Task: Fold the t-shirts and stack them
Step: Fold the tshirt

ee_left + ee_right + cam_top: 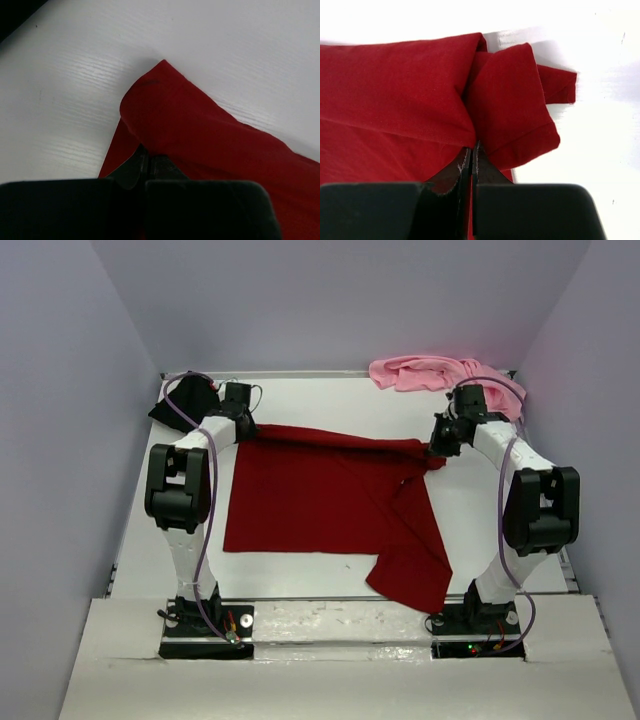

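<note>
The dark red t-shirt [330,505] lies spread over the middle of the table, one sleeve trailing to the front right. My left gripper [243,430] is shut on its far left corner [165,115]. At the far right corner [512,105], where the cloth is bunched, my right gripper [440,450] is shut on the shirt. Both far corners are pinched between closed fingers in the wrist views. The black t-shirt [185,400] sits crumpled at the back left, behind the left arm. A light pink t-shirt [425,372] lies heaped at the back right.
White walls close in the table [300,400] at the back and both sides. The arm bases stand on the near ledge [340,625]. Bare tabletop shows left of the red shirt and between it and the right arm.
</note>
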Controlling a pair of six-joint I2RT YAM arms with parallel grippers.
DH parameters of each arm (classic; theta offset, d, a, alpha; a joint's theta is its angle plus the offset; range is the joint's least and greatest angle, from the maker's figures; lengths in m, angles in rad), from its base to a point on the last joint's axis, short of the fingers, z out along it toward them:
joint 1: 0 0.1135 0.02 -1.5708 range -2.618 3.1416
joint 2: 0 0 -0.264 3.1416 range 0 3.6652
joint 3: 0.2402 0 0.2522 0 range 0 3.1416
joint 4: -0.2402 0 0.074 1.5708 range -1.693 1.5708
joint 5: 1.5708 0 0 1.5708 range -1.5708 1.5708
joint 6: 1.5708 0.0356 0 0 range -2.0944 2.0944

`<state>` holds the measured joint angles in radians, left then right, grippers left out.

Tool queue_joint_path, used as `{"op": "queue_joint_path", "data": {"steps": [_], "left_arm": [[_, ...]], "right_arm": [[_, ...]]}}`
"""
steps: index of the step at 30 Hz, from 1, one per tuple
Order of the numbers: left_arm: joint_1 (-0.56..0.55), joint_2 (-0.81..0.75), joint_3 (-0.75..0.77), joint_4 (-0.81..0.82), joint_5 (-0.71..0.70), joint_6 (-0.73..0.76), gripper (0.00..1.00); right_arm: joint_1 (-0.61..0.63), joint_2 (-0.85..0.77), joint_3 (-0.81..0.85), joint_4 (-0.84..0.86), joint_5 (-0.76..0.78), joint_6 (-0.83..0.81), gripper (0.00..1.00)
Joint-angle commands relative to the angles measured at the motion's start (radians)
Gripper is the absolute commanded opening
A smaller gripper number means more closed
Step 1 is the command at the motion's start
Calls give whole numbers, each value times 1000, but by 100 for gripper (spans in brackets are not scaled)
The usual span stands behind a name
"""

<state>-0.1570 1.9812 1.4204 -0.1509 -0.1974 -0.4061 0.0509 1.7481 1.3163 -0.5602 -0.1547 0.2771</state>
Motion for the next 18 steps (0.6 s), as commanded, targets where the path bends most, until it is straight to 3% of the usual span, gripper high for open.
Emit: {"op": "queue_joint_path", "data": {"steps": [1,8,17,18], "left_arm": [[19,-35,-32,-24,-20,4,0],[19,-70,-84,-26,-11,-30,0],[19,-45,-23,-87,-17,-40,0],[19,-45,-20,-88,-17,-40,0]], "right_arm": [[-20,-29,-34,11,64,4,0],[-20,2,-48,17,63,5,0],[-20,93,-22,22,34,14,0],[-20,99,-17,20,29,13,4]]}}
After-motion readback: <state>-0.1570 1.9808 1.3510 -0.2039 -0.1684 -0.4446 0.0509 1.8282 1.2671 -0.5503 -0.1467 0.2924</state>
